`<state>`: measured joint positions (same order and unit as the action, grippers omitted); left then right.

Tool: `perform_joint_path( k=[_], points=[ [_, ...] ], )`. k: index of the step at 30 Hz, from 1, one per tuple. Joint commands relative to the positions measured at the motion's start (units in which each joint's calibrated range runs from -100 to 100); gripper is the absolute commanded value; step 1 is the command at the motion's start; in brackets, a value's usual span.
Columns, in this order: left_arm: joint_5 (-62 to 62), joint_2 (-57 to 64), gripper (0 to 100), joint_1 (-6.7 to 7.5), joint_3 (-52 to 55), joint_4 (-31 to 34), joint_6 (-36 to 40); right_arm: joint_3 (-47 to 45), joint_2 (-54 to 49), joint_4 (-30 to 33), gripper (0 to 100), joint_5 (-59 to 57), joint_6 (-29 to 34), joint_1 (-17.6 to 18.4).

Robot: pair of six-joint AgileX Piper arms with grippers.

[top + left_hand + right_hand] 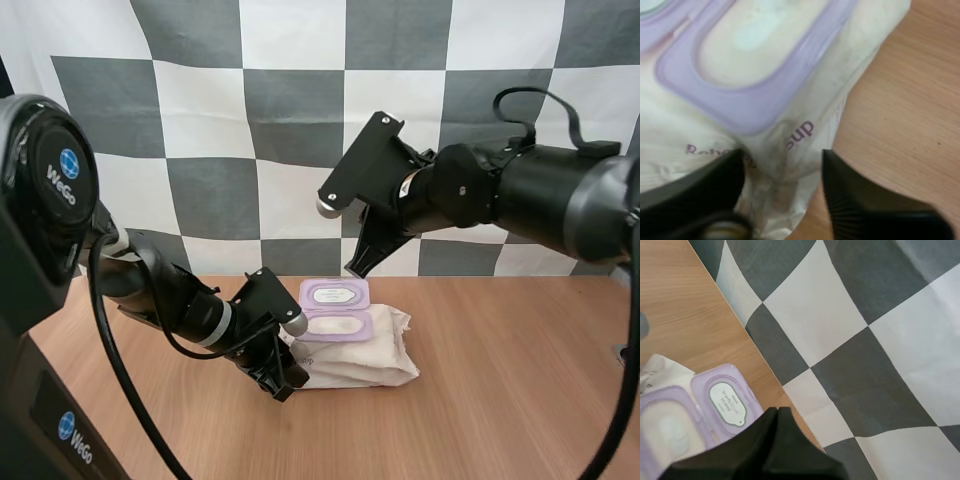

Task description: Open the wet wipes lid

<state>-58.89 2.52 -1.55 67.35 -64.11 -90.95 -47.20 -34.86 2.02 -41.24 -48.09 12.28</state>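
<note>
Left pincer opens at the wet wipes pack, lid open; right pincer hovers closed.

cream wipes pack, lilac lid, wood-grain table

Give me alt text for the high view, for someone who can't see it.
A soft cream pack of wet wipes lies on a wooden table, its purple plastic lid flipped open. The left gripper is open at the pack's near-left end, and the right gripper, shut, hangs above the lid.
</note>
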Motion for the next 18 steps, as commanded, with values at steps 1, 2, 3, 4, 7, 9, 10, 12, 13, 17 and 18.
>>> perform_joint_path(
  k=[1, 2, 3, 4, 7, 9, 10, 12, 13, 17, 18],
  points=[
    [2.1, 2.5, 100, -0.01, -1.0, 0.3, 2.2, 0.0, -3.4, 0.0, 0, -4.1, 2.1, 0.0],
    [2.7, 3.4, 100, -0.01, -1.0, 0.6, 2.6, 0.0, -4.5, 0.0, 0, -5.1, 2.8, 0.0],
    [2.7, 4.1, 100, -0.01, -1.0, 0.9, 2.9, 0.0, -5.4, 0.0, 0, -6.0, 3.5, 0.0],
    [2.9, 5.3, 100, -0.01, -1.1, 0.9, 3.5, 0.0, -6.5, 0.0, 0, -7.2, 3.8, 0.0],
    [3.3, 10.3, 100, -0.01, -1.4, 1.2, 5.5, 0.0, -9.1, 0.5, 0, -11.3, 5.1, 0.0],
    [3.3, 14.4, 100, -0.01, -1.4, 1.8, 6.6, 0.0, -10.7, 0.8, 0, -14.1, 6.5, 0.0],
    [3.3, 17.1, 100, -0.01, -1.4, 2.1, 7.5, 0.0, -11.6, 0.9, 0, -16.0, 7.4, 0.0],
    [3.5, 22.2, 100, -0.01, -1.4, 3.1, 9.2, 0.0, -13.0, 1.6, 0, -19.1, 8.9, 0.0],
    [3.9, 25.3, 100, -0.01, -1.4, 3.5, 9.9, 0.0, -13.7, 2.2, 0, -20.2, 9.8, 0.0],
    [4.3, 38.3, 100, -0.01, -2.2, 7.1, 14.4, 0.0, -16.4, 4.8, 0, -21.9, 13.3, 0.0],
    [4.0, 41.5, 100, -0.01, -2.9, 8.8, 16.4, 0.0, -16.8, 5.2, 0, -22.3, 14.1, -0.1]
  ],
)
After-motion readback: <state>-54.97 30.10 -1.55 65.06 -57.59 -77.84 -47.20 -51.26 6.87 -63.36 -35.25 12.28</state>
